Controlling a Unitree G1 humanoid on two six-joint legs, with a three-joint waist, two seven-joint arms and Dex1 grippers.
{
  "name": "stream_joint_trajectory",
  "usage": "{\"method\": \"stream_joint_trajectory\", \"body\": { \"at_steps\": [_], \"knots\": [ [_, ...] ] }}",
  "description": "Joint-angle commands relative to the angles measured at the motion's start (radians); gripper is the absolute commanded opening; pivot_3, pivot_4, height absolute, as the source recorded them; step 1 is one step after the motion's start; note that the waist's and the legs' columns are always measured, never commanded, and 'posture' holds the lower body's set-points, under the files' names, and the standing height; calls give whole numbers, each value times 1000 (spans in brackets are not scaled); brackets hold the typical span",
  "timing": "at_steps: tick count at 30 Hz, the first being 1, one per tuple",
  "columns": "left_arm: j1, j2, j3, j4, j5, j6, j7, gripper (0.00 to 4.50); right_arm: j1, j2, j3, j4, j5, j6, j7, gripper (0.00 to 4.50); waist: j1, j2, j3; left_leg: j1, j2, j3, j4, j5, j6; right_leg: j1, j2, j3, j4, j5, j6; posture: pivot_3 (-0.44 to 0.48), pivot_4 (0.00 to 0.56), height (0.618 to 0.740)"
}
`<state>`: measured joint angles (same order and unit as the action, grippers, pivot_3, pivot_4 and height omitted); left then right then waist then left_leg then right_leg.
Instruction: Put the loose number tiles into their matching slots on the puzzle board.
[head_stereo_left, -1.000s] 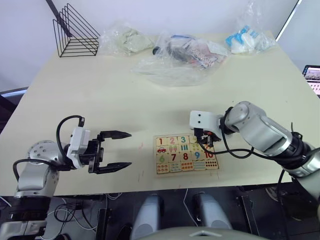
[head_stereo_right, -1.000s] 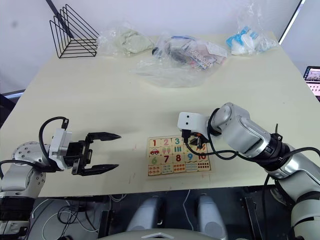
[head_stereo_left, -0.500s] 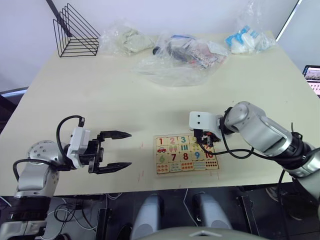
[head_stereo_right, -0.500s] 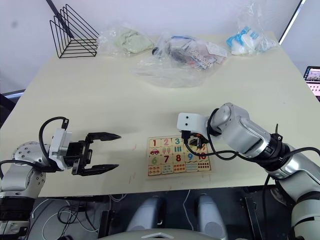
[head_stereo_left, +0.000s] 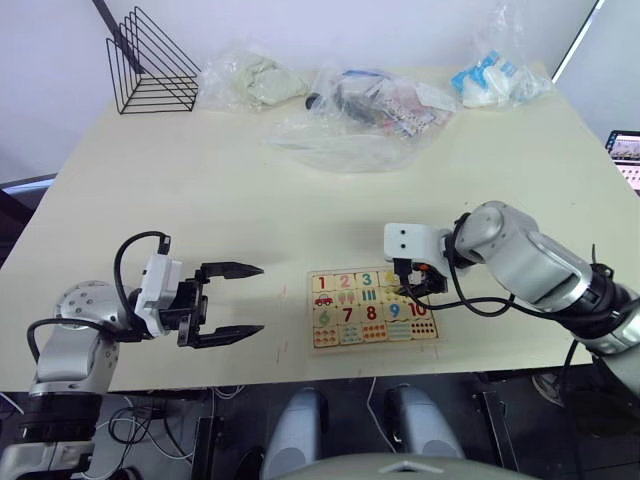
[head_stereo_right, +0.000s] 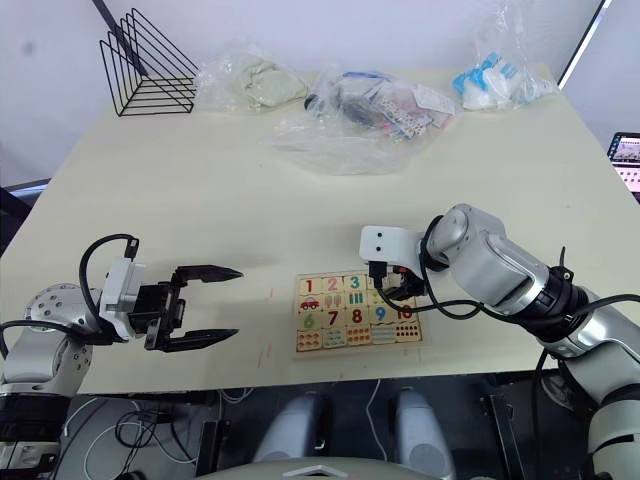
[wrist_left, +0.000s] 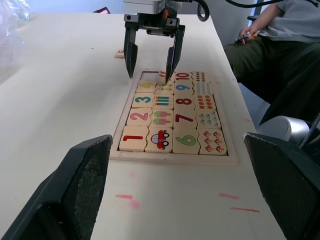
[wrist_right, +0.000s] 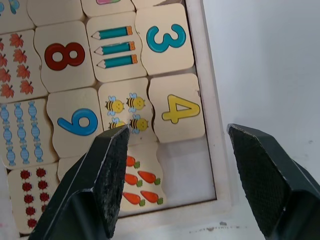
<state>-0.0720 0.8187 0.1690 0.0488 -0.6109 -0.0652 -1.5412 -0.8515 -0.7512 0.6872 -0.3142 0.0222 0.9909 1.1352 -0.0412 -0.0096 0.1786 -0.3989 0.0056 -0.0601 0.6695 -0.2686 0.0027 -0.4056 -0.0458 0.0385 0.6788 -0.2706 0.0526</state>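
Note:
The puzzle board (head_stereo_left: 311, 310) lies near the table's front edge, right of centre. Number tiles 1 (wrist_left: 134, 138), 2, 3 (wrist_right: 166, 39) and 4 (wrist_right: 179, 112) sit in their slots along its far long edge. The slot (wrist_right: 186, 167) at the right end is empty. My right gripper (head_stereo_left: 412, 288) hangs open just above that right end, one finger on each side of the 4 tile, holding nothing. A small loose tile (wrist_left: 119, 54) lies on the table just beyond the board; its digit is unreadable. My left gripper (head_stereo_left: 258, 298) is open and empty, left of the board.
Clear plastic bags (head_stereo_left: 350, 110) with small items lie across the back of the table. A black wire rack (head_stereo_left: 150, 65) stands at the back left. A seated person (wrist_left: 287, 40) is beyond the table's right side. Bare tabletop separates the board from the bags.
My right gripper has shifted slightly to the right over the board's right end. The left arm has not moved.

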Motion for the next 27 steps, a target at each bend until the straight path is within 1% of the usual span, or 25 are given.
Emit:
{"method": "stream_joint_trajectory", "body": {
  "at_steps": [1,3,6,7,9,10,11,12,13,15,19,27],
  "knots": [
    [4,0,27,-30,-5,-6,0,4500,15,-13,-85,-17,37,-48,8,3254,0,0,0,0,0,0,0,0,0,0,0,0,0,0,0,0,150,740],
    [5,0,27,-29,-5,-6,0,4500,41,-18,-120,-12,54,-85,8,3254,0,0,0,0,0,0,0,0,0,0,0,0,0,0,0,0,150,740],
    [3,-2,26,-23,-3,-10,-3,4500,112,-10,-212,7,96,-154,-12,3254,2,0,0,0,0,0,0,0,0,0,0,0,0,0,0,0,150,740],
    [2,-3,25,-21,-3,-11,-3,4500,133,0,-244,14,114,-174,-19,3020,2,0,0,0,0,0,0,0,0,0,0,0,0,0,0,0,150,740],
    [1,-4,24,-16,-2,-14,-6,4500,177,13,-294,23,142,-223,-28,2214,0,0,0,0,0,0,0,0,0,0,0,0,0,0,0,0,150,740],
    [1,-5,24,-14,-2,-15,-8,4500,200,21,-316,26,153,-250,-35,1867,1,-1,0,0,0,1,0,0,0,0,0,0,0,0,0,0,150,740],
    [0,-5,24,-11,-2,-16,-10,4500,221,34,-339,32,168,-275,-41,1627,1,-1,0,0,0,0,0,0,0,0,0,0,0,0,0,0,150,740],
    [0,-5,24,-8,-1,-17,-12,4500,240,45,-356,41,173,-297,-52,1246,1,-1,0,0,0,0,0,0,0,0,0,0,0,0,0,0,150,740],
    [-1,-6,23,-6,-1,-18,-13,4500,261,59,-375,54,181,-329,-62,600,1,-1,0,0,0,0,0,0,0,0,0,0,0,0,0,0,150,740],
    [-4,-6,23,-1,0,-20,-16,4500,292,83,-404,80,195,-377,-77,62,1,-1,0,0,0,1,0,0,0,0,0,0,0,0,0,0,150,740],
    [-7,-7,23,9,3,-25,-21,4500,359,133,-443,128,220,-478,-90,62,1,-1,0,0,0,1,0,0,0,0,0,0,0,0,0,0,150,740],
    [-5,-11,26,16,6,-31,-27,4500,418,149,-412,236,172,-595,-88,62,1,-1,0,0,0,1,0,0,0,0,0,1,0,0,0,0,150,740]
  ]
}}
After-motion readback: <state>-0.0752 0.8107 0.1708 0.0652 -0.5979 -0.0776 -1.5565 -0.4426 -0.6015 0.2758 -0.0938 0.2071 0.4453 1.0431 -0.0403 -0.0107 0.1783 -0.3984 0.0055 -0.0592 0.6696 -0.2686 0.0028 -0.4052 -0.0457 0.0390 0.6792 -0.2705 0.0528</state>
